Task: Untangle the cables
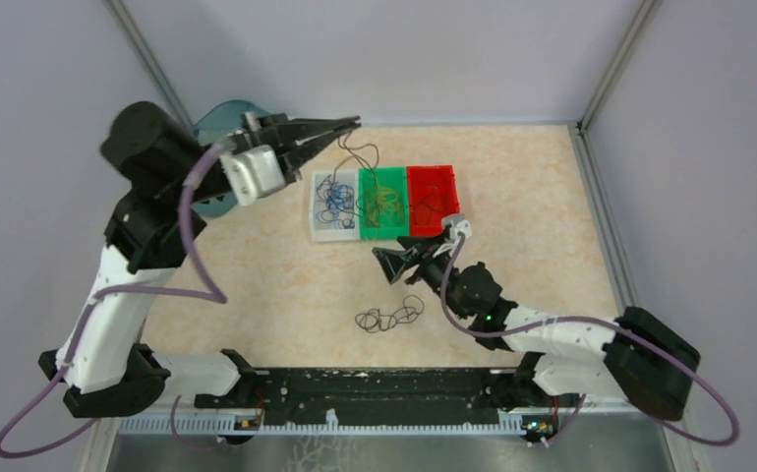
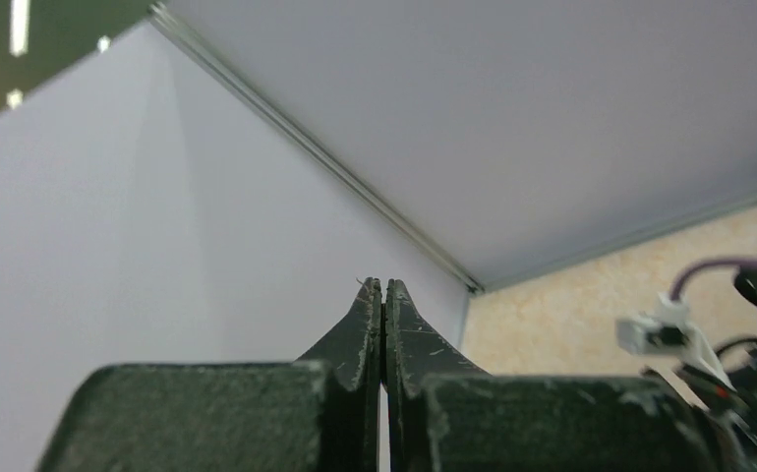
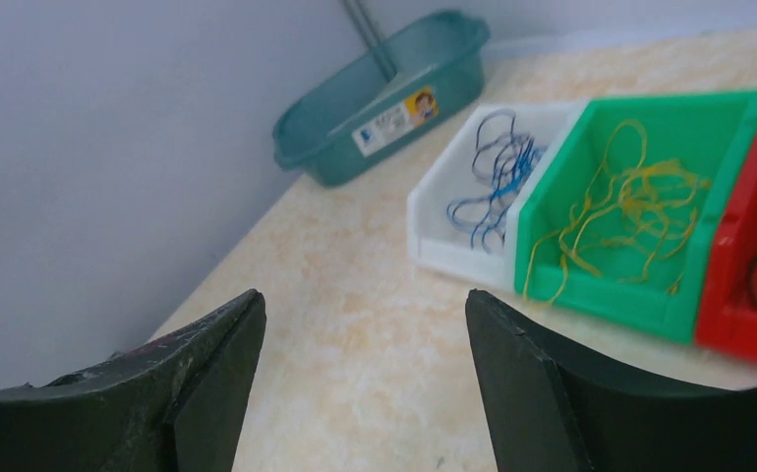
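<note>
My left gripper (image 1: 352, 123) is raised over the table's back, its jaws pressed shut. A thin dark cable (image 1: 363, 157) dangles from its tip toward the bins; in the left wrist view only a tiny strand shows at the gripper (image 2: 382, 282) tip. Blue cables (image 1: 333, 197) lie in the white bin (image 1: 323, 232), yellow cables (image 1: 384, 200) in the green bin (image 1: 382, 234), and dark ones in the red bin (image 1: 432, 183). A loose tangle of dark cables (image 1: 389, 318) lies on the table. My right gripper (image 1: 386, 264) hovers just beyond that tangle, open and holding nothing (image 3: 365, 300).
A teal tub (image 1: 219, 116) stands at the back left, partly behind my left arm, also seen as the teal tub (image 3: 384, 93) by the wall. The white bin (image 3: 434, 211), green bin (image 3: 601, 290) and red bin (image 3: 738, 295) sit side by side. Walls enclose the table.
</note>
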`<state>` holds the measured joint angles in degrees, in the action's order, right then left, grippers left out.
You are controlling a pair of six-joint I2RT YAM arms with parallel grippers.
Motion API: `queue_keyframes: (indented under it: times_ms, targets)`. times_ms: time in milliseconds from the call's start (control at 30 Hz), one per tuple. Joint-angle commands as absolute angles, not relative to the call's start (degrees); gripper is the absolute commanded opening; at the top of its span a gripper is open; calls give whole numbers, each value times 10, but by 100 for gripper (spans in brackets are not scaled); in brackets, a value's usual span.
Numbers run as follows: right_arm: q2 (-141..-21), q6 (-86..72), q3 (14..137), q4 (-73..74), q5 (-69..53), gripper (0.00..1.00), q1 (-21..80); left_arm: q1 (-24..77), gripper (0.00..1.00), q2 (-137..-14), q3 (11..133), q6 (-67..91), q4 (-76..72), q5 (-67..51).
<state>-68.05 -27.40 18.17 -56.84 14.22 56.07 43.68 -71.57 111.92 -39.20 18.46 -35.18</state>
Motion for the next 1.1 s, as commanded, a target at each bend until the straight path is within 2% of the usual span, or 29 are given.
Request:
queue_keyframes:
  times_ms: [0,333,633,1067]
  targets:
    - [-582,-229,243,-372,203,76,531,438,0,-720,1053,-403,200,-343]
    - [-431,-286,259,-100,441,74,476,451,0,-812,1014,-356,152,-307]
    - [-400,-338,245,26,451,73,411,455,0,-969,1056,-356,106,-240]
    - [-349,-339,214,27,451,74,392,455,0,-1150,1111,-446,72,-168]
